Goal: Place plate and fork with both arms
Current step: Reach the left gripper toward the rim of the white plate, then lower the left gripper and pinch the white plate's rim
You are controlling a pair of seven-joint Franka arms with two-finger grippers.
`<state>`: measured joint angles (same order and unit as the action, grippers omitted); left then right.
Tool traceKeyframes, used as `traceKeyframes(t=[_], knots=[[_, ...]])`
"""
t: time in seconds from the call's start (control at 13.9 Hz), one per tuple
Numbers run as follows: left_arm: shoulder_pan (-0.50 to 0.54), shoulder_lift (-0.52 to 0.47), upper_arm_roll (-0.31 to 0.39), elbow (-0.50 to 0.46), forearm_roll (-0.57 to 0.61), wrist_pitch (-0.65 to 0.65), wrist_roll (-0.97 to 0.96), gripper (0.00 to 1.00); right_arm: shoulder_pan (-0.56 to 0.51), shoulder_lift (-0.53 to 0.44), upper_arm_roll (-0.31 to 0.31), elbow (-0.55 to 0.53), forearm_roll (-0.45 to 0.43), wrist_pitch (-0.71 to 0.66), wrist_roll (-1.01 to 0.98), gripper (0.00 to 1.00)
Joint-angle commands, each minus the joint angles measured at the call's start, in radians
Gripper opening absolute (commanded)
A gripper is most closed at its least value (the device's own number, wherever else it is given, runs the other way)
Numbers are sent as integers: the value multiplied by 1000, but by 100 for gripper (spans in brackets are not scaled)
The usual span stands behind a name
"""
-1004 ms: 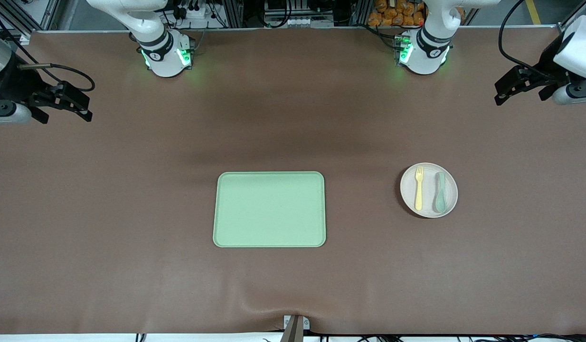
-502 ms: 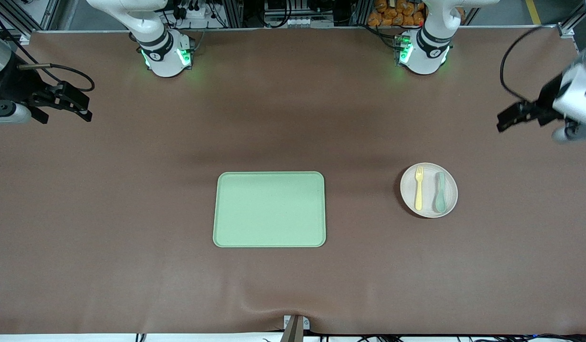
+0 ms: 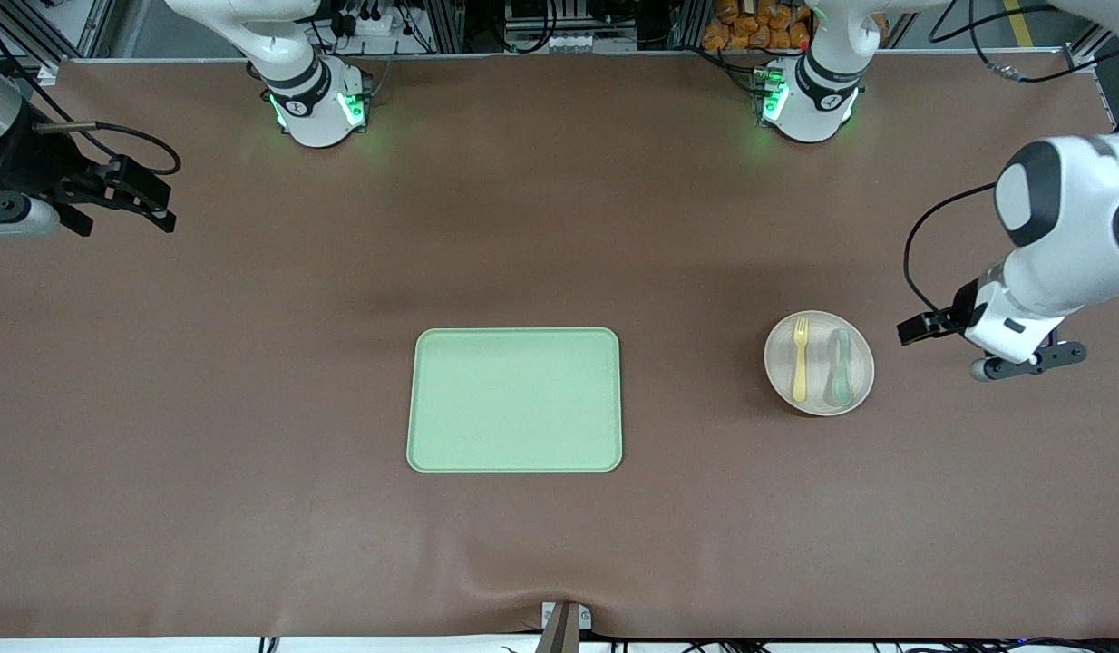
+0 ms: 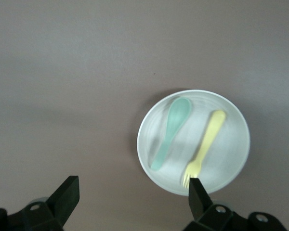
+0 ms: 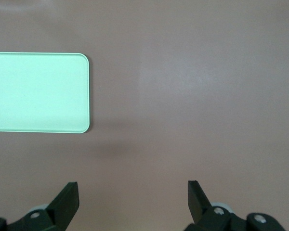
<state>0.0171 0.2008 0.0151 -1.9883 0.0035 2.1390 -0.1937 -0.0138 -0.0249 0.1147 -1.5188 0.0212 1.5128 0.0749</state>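
Plate-ward, my left tool (image 3: 913,328) has swung down beside the plate (image 3: 819,363), fingers spread wide and empty, so a pickup looks next. My right tool (image 3: 156,204) waits open. On the plate, the fork (image 3: 800,359) points its tines toward the robots' bases, beside the spoon (image 3: 840,366).

1. Two white, rounded, jointed robot arms (image 3: 1058,245) with dark grey-black bands at the joints.
2. White dome-shaped bases (image 3: 319,109) glowing with green indicator lights.
3. Black two-finger grippers (image 3: 913,328) with angular wedge-shaped fingers (image 4: 65,195) and small round screw heads.
4. Thin black cables (image 3: 927,245) looping from the wrists.
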Motion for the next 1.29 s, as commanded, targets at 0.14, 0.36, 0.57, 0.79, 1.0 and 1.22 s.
traceKeyframes(t=[0.14,0.36,0.57,0.79,1.0,1.22], knots=[[38,101,-7,-32,-129,100,36,91,-14,-24,5,-24,13,3,-15,100],[61,182,-7,-30,-255,151,144,81,-14,-24,5,-24,13,3,-15,100],[98,224,-7,-23,-295,159,223,74,-15,-24,5,-24,13,3,-15,100],[106,250,-7,-18,-316,166,226,68,-15,-24,5,-24,14,1,-15,100],[106,275,-9,-17,-333,194,226,61,-15,-24,3,-24,13,-2,-15,100],[104,290,-11,-14,-396,199,227,52,-14,-24,3,-24,14,-2,-15,100]])
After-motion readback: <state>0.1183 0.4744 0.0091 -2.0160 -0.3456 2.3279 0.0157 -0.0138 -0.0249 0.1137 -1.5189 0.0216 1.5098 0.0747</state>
